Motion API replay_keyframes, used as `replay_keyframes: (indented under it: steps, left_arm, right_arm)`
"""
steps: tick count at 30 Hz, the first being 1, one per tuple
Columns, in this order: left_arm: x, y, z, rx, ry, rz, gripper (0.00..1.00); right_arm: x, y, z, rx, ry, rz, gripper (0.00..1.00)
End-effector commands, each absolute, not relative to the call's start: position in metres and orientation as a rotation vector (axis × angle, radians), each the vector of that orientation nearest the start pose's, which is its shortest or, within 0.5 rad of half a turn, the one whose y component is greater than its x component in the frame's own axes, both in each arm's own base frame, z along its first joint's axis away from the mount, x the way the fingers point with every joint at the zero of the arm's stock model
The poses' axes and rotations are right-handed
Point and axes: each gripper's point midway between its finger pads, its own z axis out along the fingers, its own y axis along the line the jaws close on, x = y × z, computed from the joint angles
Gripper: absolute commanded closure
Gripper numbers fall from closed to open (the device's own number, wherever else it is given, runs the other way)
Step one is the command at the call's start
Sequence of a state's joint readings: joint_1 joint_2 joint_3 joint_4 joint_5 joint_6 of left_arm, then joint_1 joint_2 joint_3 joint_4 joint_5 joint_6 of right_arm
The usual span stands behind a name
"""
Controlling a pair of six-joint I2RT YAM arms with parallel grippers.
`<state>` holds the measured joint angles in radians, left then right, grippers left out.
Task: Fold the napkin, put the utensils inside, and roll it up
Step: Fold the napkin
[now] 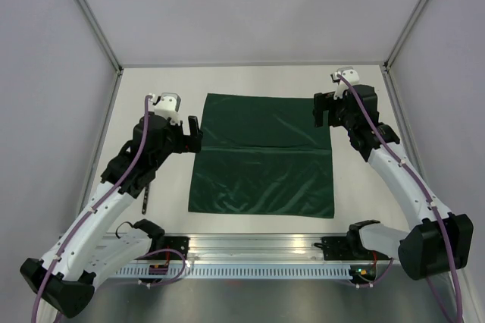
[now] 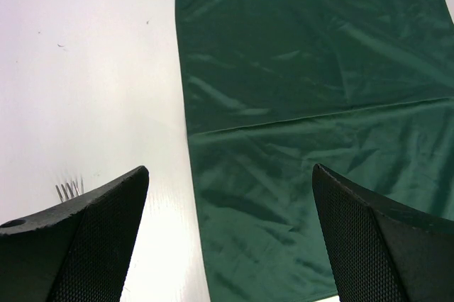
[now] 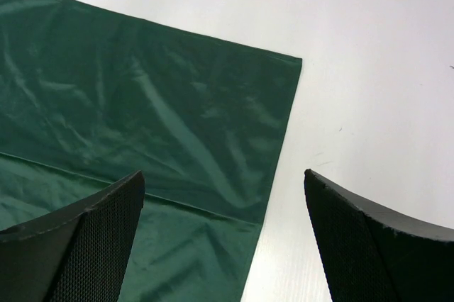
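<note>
Since the large dark green square cloth napkin [image 1: 261, 156] lies flat, apparently unfolded, between left gripper [image 1: 193, 132] and right gripper [image 1: 319, 112], both with jaws apart and empty, folding, filling and rolling all look undone.

- table [image 1: 250, 80]: pale cream top, matte, running back to the rear wall; near its front edge it gleams a little
- back wall [image 1: 250, 4]: plain light grey panel, upright behind the table
- side walls: one on the left [image 1: 38, 111], one on the right [image 1: 455, 111], both the same pale grey
- two metal posts: left [image 1: 86, 12] and right [image 1: 417, 12], slanting down to the table's far corners
- metal rail [image 1: 258, 246]: silver, along the near edge; a slotted strip [image 1: 258, 270] lies just in front of it
- small dark marks on the table: one [image 2: 60, 45], another [image 3: 340, 130]
</note>
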<state>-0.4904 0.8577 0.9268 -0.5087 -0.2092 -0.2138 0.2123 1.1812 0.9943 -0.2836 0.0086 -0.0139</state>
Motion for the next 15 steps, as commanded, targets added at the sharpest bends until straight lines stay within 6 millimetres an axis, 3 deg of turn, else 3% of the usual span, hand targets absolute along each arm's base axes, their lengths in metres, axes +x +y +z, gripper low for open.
replay_keyframes:
  steps: [1,10,15]
  left_arm:
    - [0.274,-0.113,0.259,0.187,1.976,-0.217,0.0]
    - [0.272,-0.128,0.263,0.233,1.967,-0.299,0.02]
    - [0.272,-0.164,0.272,0.282,1.985,-0.375,0.06]
  right_arm:
    - [0.366,0.075,0.231,-0.223,1.992,0.097,0.02]
    - [0.364,0.075,0.232,-0.227,1.989,0.101,0.02]
    - [0.365,0.07,0.231,-0.205,1.997,0.07,0.02]
